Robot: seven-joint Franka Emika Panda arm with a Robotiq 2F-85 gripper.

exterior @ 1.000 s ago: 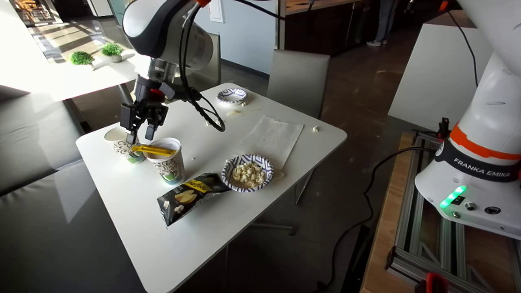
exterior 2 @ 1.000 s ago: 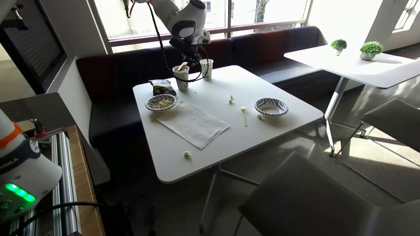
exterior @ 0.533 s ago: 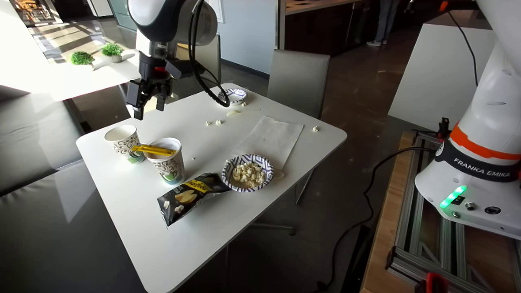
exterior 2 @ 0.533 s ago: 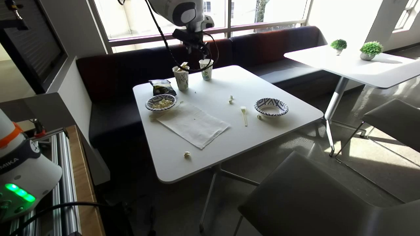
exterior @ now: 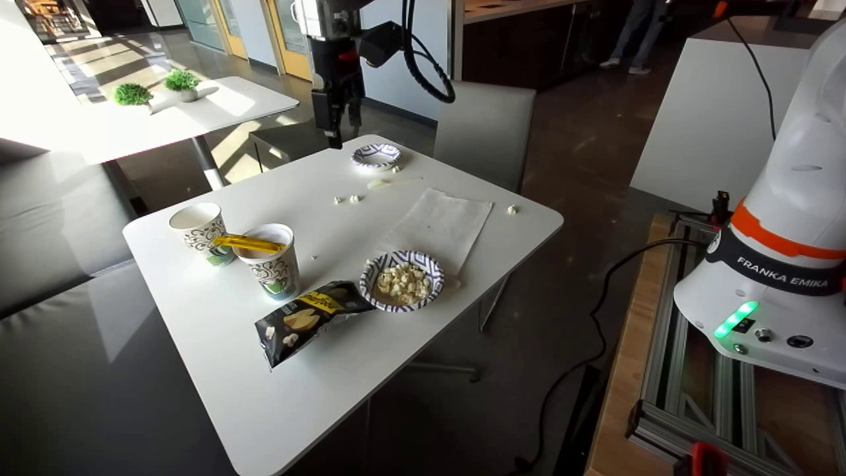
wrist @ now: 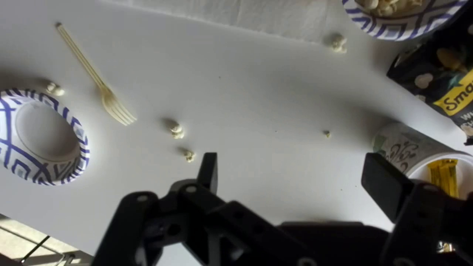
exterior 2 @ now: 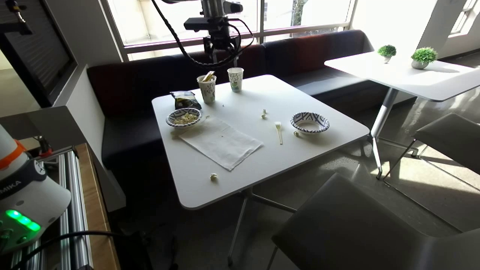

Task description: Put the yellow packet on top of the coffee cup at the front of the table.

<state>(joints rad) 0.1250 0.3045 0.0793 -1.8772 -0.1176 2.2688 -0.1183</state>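
Observation:
The yellow packet (exterior: 251,244) lies across the rim of the coffee cup (exterior: 274,272), one end sticking out past the rim. The coffee cup is an upright white paper cup with dark swirls and a green patch. Packet (exterior 2: 208,76) and cup (exterior 2: 207,92) also show in another exterior view. In the wrist view the packet (wrist: 443,175) shows at the mouth of the cup (wrist: 397,146), partly behind a finger. My gripper (exterior: 346,131) is open and empty, high above the table and apart from the cup. Its spread fingers show in the wrist view (wrist: 295,177).
A similar paper cup (exterior: 203,237) stands beside the coffee cup. A black-and-yellow snack bag (exterior: 310,320) and a bowl of popcorn (exterior: 433,277) are near it. A napkin (exterior 2: 221,144), a fork (exterior 2: 279,133) and another bowl (exterior 2: 310,123) are on the table.
My gripper has risen from just above the packet and cups and moved away towards the bowl without popcorn. The packet and cup have not moved.

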